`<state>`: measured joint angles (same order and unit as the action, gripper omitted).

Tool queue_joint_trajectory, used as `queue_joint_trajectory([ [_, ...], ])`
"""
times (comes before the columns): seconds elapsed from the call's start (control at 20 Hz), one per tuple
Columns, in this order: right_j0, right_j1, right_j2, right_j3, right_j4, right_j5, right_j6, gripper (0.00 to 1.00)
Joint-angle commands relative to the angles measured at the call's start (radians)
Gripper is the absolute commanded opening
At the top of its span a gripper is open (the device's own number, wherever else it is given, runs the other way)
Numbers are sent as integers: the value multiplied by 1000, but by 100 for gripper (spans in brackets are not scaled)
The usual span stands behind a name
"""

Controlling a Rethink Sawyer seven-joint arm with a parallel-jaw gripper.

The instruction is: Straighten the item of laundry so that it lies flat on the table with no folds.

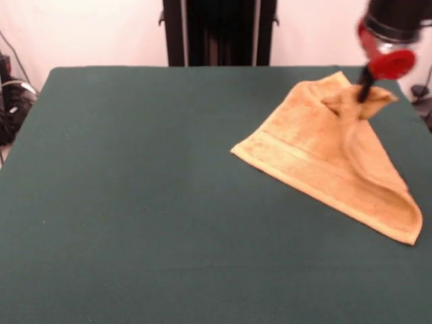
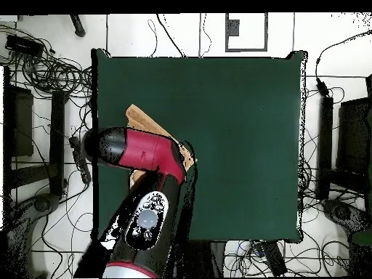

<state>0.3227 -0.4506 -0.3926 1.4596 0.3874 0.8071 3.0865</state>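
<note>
Orange-tan terry is what we find under the tool: the washcloth [image 1: 331, 158] lies on the dark green table [image 1: 135, 202], and in the front view it spreads out below and to the left of the gripper [image 1: 365, 93], running down to a folded corner well below the tool.

Going left to right in that front view, we see first the bare felt, then the cloth's leftmost corner with a flat woven band along its lower edge, then the raised part. A ridge of fabric climbs from the lower right corner up to the dark tip of the gripper, and a bunched peak of cloth sits right at that tip. The cloth is clearly not flat; one layer lies folded over another. The tool is pressed together and truly pinches the peak, though the tip is dark and blurred.

From overhead, the red and black arm [image 2: 145, 189] covers most of the washcloth [image 2: 138, 116]. Only a tan corner shows beyond the arm's head, and a thin sliver shows at its right side. That view does place the cloth near one edge of the table [image 2: 240, 131], with the greater part of the felt lying well apart from the tool.

We find no readable writing or label in either view.
</note>
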Motion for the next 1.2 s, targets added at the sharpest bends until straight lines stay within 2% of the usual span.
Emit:
queue_joint_trajectory([
  [0.05, -164, -104, 86, 62, -150, -40, -319, 0],
  [0.25, -279, -151, 149, 57, -270, -68, -442, 0],
  [0.5, -293, -178, 141, 27, -394, -56, -402, 0],
  [0.75, -322, -197, 181, 24, -451, -50, -382, 0],
  [1.2, -385, -217, 278, 48, -499, -64, -403, 0],
])
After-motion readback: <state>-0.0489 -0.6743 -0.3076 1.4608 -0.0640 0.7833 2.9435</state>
